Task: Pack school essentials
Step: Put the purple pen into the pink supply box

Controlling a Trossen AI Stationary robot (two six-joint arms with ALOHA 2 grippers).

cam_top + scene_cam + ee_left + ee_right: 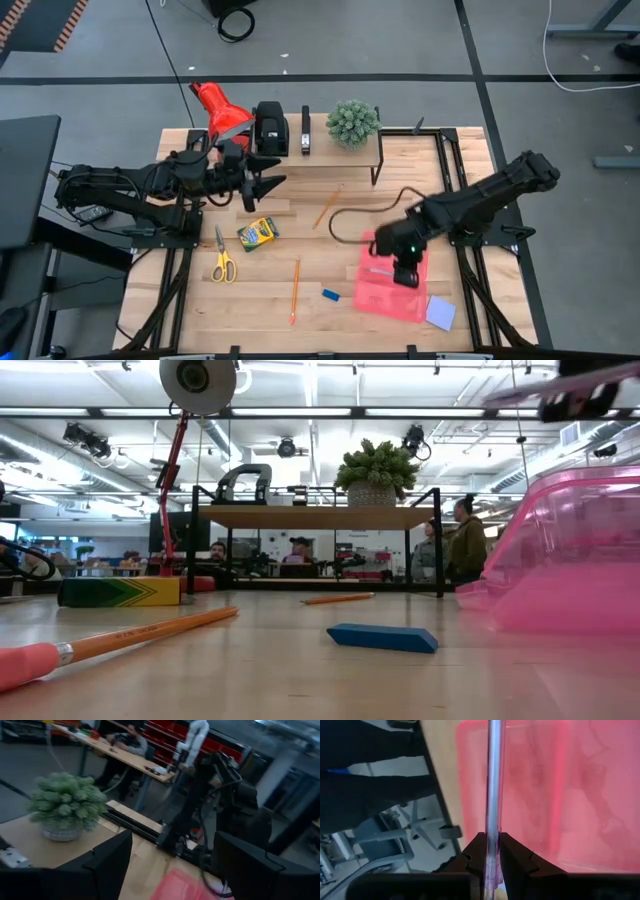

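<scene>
My right gripper [403, 272] hangs over the pink see-through case [388, 288] at the table's near right, shut on a pale pinkish pen [492, 795]. My left gripper [268, 185] waits open and level above the table's far left, with nothing between its fingers. On the wood lie yellow-handled scissors [222, 258], a yellow-green crayon box [258, 233], two orange pencils [325, 210] [296, 290], a blue eraser [331, 295] and a pale notepad [440, 312] beside the case. In the low view the eraser [382, 637] lies flat to the left of the case [580, 560]. My right gripper pinches the pen between its two fingers close to one end [492, 851]. The fingers slant down from above. The rest of the pen runs out past the fingertips, lifted clear above the pink case.
A raised shelf [330, 150] along the far edge carries two black desk devices [270, 128] [306, 132] and a potted plant [352, 122], and a red lamp stands just left of the shelf. A dark cable [345, 215] loops on the wood near the case. People sit in the room beyond the table.
</scene>
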